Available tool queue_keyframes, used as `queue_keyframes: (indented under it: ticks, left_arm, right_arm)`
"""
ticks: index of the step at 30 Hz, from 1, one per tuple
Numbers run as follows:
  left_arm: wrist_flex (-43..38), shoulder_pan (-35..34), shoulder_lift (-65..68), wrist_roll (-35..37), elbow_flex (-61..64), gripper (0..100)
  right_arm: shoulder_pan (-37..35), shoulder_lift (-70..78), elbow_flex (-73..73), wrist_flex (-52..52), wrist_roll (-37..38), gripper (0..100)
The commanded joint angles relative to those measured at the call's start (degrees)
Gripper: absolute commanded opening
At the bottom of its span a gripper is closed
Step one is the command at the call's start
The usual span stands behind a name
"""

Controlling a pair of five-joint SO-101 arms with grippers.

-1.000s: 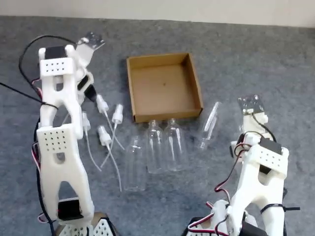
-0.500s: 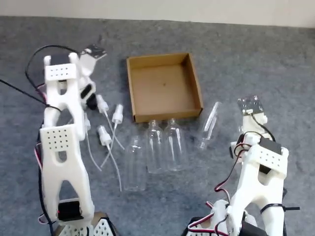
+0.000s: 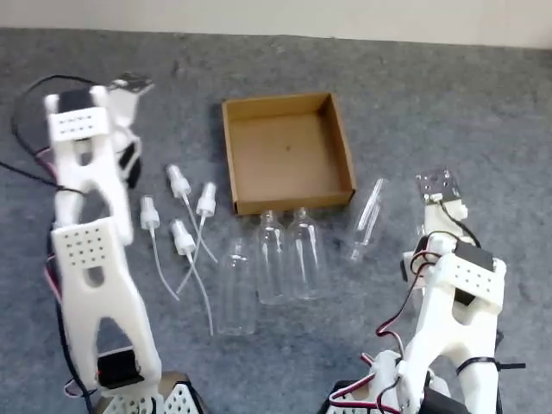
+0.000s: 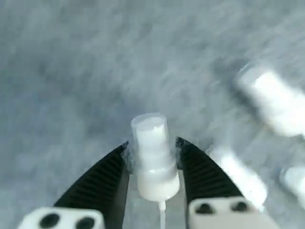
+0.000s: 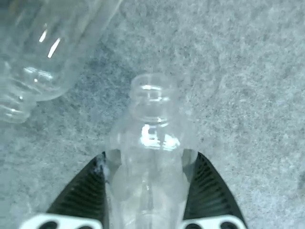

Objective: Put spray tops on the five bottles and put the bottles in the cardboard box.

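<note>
Left wrist view has the left jaws closed on a white top (image 4: 153,157), its thin tube running back between them, above the grey surface (image 4: 71,71). Right wrist view has the right jaws gripping a clear bottle (image 5: 150,162) around its body, neck open, with a second bottle (image 5: 52,43) lying close by. From the high view, the box (image 3: 289,155) sits open-topped mid-surface; three bottles (image 3: 236,289) (image 3: 272,259) (image 3: 306,254) lie side by side just before its near wall, the second bottle (image 3: 366,220) slanted off its right corner. Four tops (image 3: 178,181) (image 3: 206,200) (image 3: 150,212) (image 3: 182,235) (each trailing a long tube) lie scattered left of the box
</note>
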Motion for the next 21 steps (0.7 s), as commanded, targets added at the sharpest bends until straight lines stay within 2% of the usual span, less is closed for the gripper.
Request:
queue_keyframes:
  ticks: [1,8,16,21]
  left_arm:
    - [1.14,-7.43,-13.49,-1.67,13.41,0]
    - [-0.18,-16.13,-33.8,-14.42,42.86,0]
    - [-19.08,-25.27,-52.7,-21.71,76.79,0]
    - [-28.48,-25.63,-57.01,-21.45,87.25,0]
  right_arm:
    - [1.1,-0.66,-0.31,0.31,0.7,0.5]
    - [1.01,-0.57,-0.31,0.31,0.79,0.5]
    - [0.92,-0.66,-0.31,0.4,0.79,0.5]
    - [0.92,-0.66,-0.31,0.48,0.79,0.5]
